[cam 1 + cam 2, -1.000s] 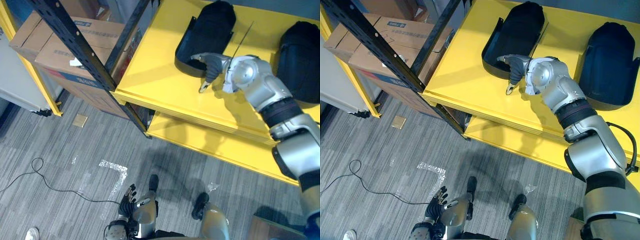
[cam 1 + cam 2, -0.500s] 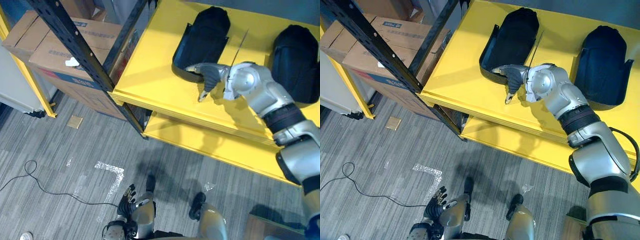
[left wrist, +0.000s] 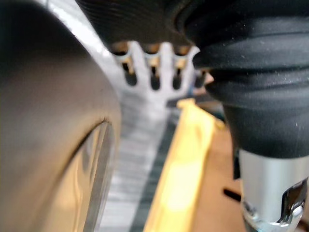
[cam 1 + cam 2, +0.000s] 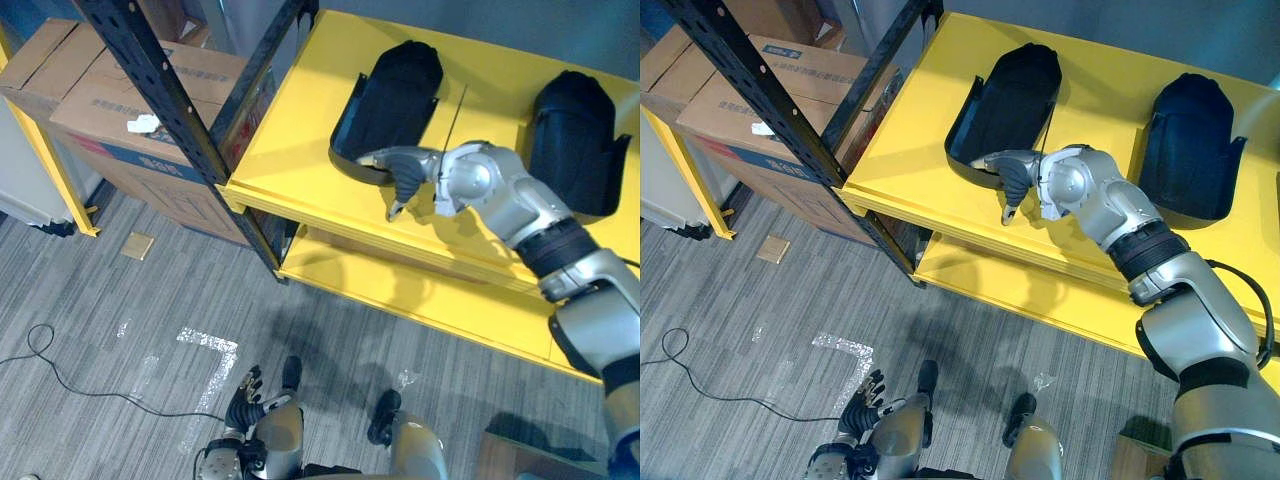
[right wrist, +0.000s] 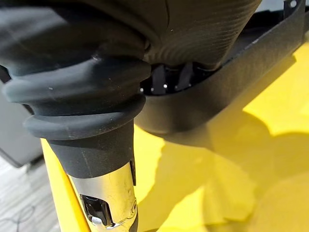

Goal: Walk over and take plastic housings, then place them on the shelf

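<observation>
Seemingly placing: right hand [image 4: 403, 170] at the rim of the housing [image 4: 395, 85] just beyond it on the shelf [image 4: 290, 130], grip unreadable, left hand [image 4: 247, 388] slack, empty; next, withdraw without dragging.

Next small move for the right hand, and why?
Probably draw the right hand back off the near rim of the left plastic housing: it already lies flat on the yellow shelf beside the second housing. Whether the hand grips it is unclear.

Right hand [image 4: 405, 170] front hidden behind housing [image 4: 388, 98] rim — grasp unreadable.
</observation>
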